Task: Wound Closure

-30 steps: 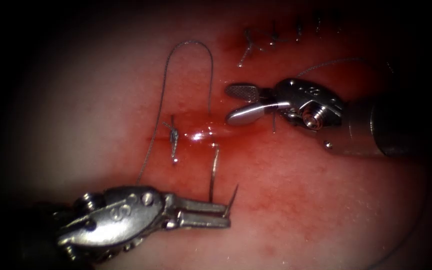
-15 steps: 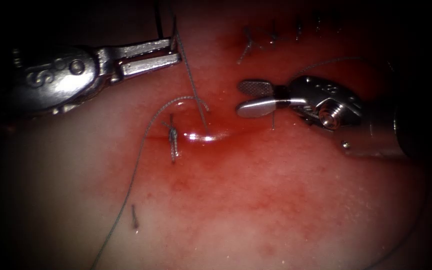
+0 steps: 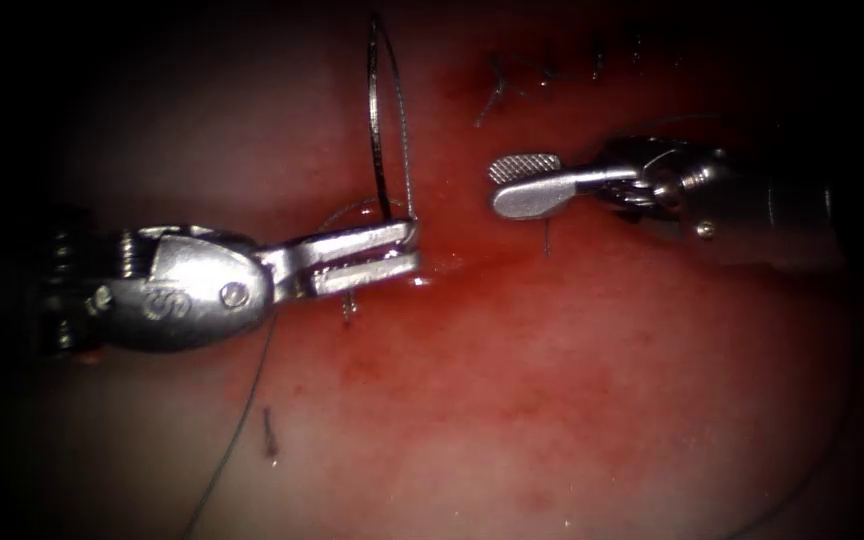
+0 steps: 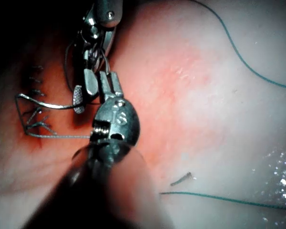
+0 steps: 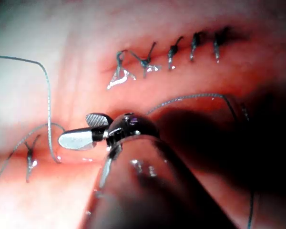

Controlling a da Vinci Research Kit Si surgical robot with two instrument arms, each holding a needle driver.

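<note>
Left tool pinched the needle near 1 end, clear of tissue, above the cut | right tool gaped, held nothing | needle looked stiff, slick; I'd grab mid-curve

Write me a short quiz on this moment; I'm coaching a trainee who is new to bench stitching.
1. True or false: the right tool has its jaws shut.
2. What does the left tool hold? A) the needle B) a fold of meat C) nothing
3. Is the needle stuck in the tissue?

Key:
1. False; the jaws are open and hold nothing.
2. A; it grips the needle near one end.
3. No; the needle arcs up free of the tissue.
</note>
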